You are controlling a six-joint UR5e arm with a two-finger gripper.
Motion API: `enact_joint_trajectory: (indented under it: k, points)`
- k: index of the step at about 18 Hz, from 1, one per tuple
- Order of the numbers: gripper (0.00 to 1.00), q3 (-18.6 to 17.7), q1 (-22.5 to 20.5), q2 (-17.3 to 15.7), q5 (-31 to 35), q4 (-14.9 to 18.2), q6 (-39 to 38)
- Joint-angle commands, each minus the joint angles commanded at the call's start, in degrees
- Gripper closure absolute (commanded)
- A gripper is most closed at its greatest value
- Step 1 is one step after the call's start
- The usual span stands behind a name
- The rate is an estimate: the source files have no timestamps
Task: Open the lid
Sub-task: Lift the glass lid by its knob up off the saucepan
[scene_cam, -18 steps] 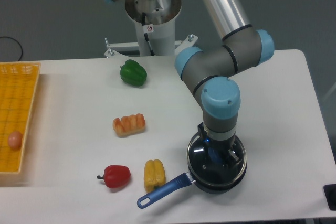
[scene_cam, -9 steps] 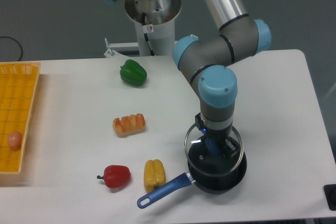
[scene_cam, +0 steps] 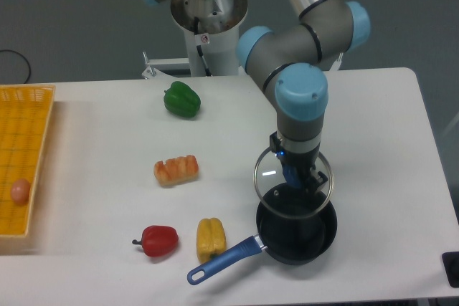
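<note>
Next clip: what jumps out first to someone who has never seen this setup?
The gripper holds the glass lid by its knob, lifted above the dark saucepan at the table's front right. To the left lie a yellow pepper, a red pepper and a green pepper; a yellow basket sits far left.
</note>
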State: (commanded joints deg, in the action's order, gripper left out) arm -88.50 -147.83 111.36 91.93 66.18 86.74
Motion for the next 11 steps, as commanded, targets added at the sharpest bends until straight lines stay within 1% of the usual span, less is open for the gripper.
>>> enact_joint_trajectory:
  k: [3, 8, 11]
  points:
    - [0.37, -0.1, -0.3, -0.1, 0.1, 1.4, 1.1]
    - [0.37, -1.3, -1.1, -1.1, 0.3, 1.6, 3.3]
    - [0.36, -1.7, -1.7, -1.2, 0.4, 1.6, 4.7]
